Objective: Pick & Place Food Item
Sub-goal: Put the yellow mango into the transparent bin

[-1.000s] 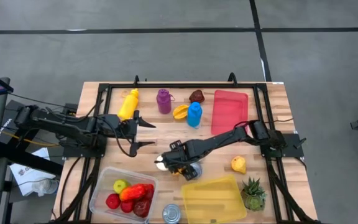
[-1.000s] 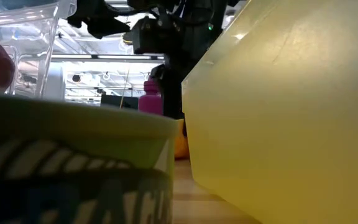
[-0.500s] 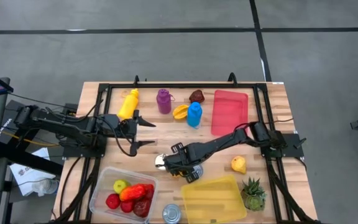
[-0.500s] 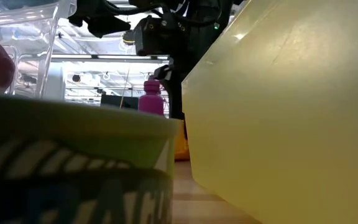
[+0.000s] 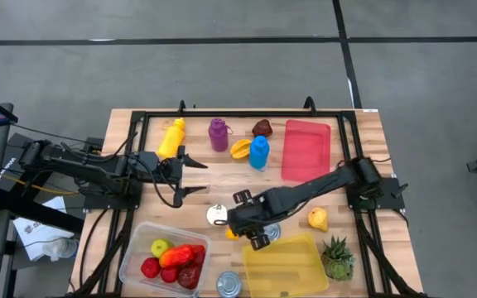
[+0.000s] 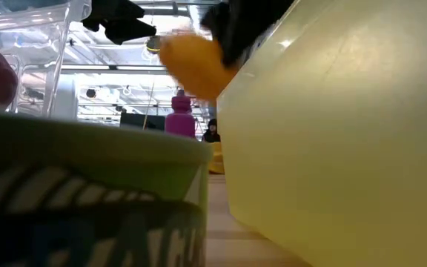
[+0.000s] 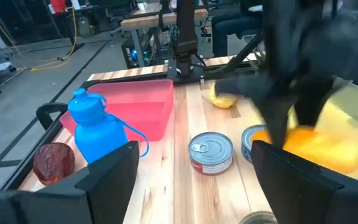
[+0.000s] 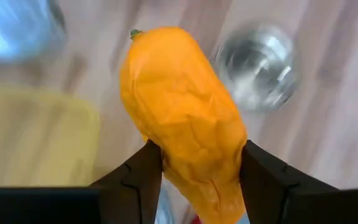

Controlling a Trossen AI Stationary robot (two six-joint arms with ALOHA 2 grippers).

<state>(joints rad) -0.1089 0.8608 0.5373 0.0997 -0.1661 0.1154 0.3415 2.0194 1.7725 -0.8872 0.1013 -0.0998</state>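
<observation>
My right gripper (image 5: 240, 230) hangs over the table's near middle, shut on an orange food item (image 8: 179, 112) with a small green stem tip. The item also shows in the low view (image 6: 191, 63) and in the left wrist view (image 7: 309, 140). A clear container (image 5: 164, 261) with red, orange and green fruit stands at the near left. My left gripper (image 5: 190, 176) waits open and holding nothing at the left, above the table. My right gripper pinches the orange food item by its two sides (image 8: 166, 155) between its two fingers (image 8: 143, 171), at the end away from the stem. The fingers come from above, slanting down. The item is lifted clear of the table, its stem end (image 8: 135, 34) pointing away from the fingers.
A yellow tray (image 5: 284, 263) lies just near of the right gripper. Two tins (image 5: 217, 214) (image 5: 230, 284), a yellow fruit (image 5: 318, 218) and a small green plant (image 5: 336, 257) are nearby. A red tray (image 5: 306, 149) and blue (image 5: 259, 152), purple (image 5: 218, 134) and yellow (image 5: 172, 138) bottles stand at the far side.
My right gripper has risen from the table with the orange food item, which is now lifted clear. It has also shifted a little toward the near edge. The tin it stood over now shows uncovered.
</observation>
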